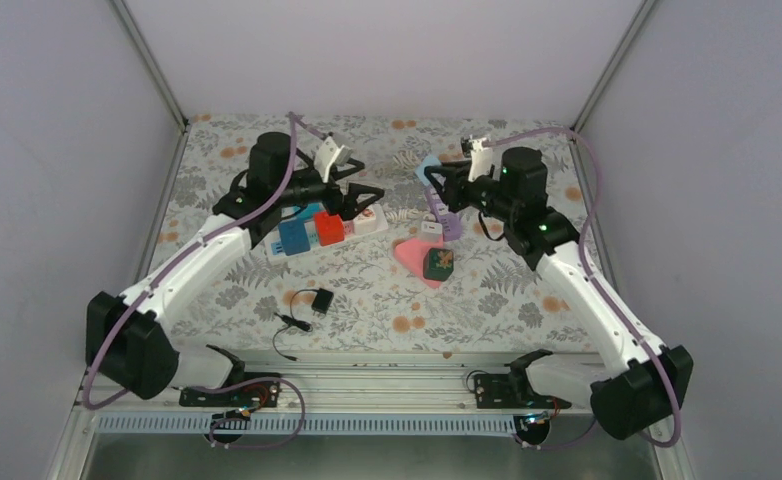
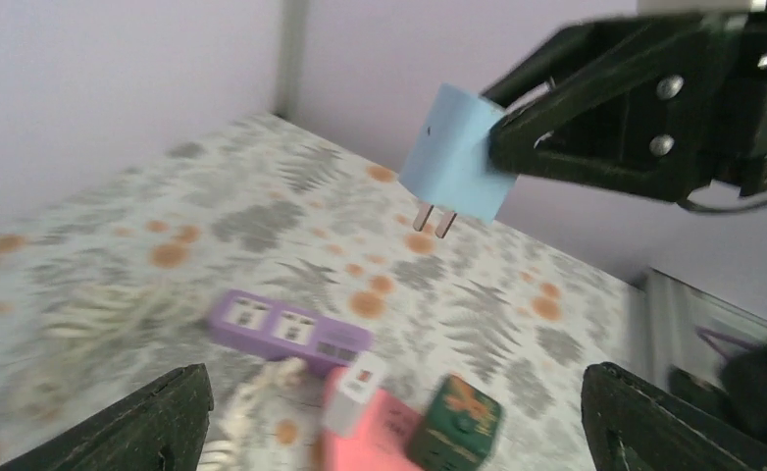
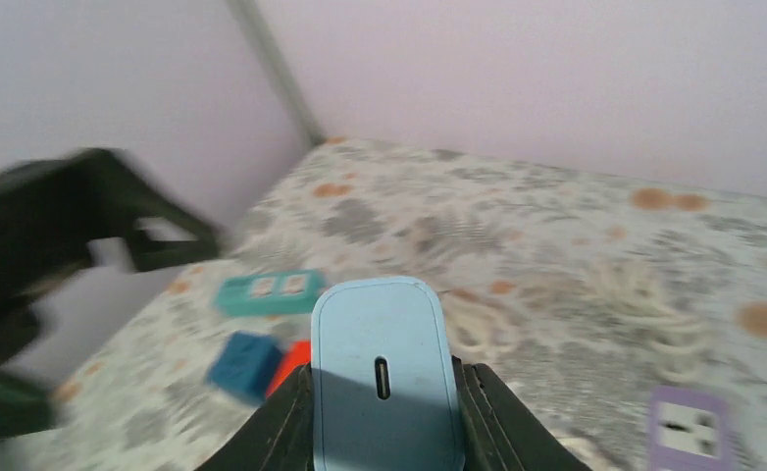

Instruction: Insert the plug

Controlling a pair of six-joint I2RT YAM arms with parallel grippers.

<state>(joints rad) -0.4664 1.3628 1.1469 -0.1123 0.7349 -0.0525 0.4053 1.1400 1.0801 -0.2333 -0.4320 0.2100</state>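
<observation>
Cable (image 1: 305,308) with a small black block sits nearest the arm bases, well to the near-left of the purple power strip (image 1: 446,216). Touching that strip's near end: a pink piece (image 1: 408,253) carrying a green cube (image 1: 438,263). Left of the strip, well apart, a white strip (image 1: 365,224) with coloured adapters. The left gripper (image 1: 359,192) hangs over it, jaws spread wide, nothing between them. Above the purple strip's far end, the right gripper (image 1: 442,180) is clamped on the light blue plug (image 2: 453,157), clear of the table, both prongs (image 2: 433,219) pointing downward with a slight tilt. The purple strip's long axis runs near to far and its sockets face up. Judgement: the sockets lie below the plug and a little nearer, so the right arm is the one placed to insert. It needs to level the prongs and come down over a socket.
</observation>
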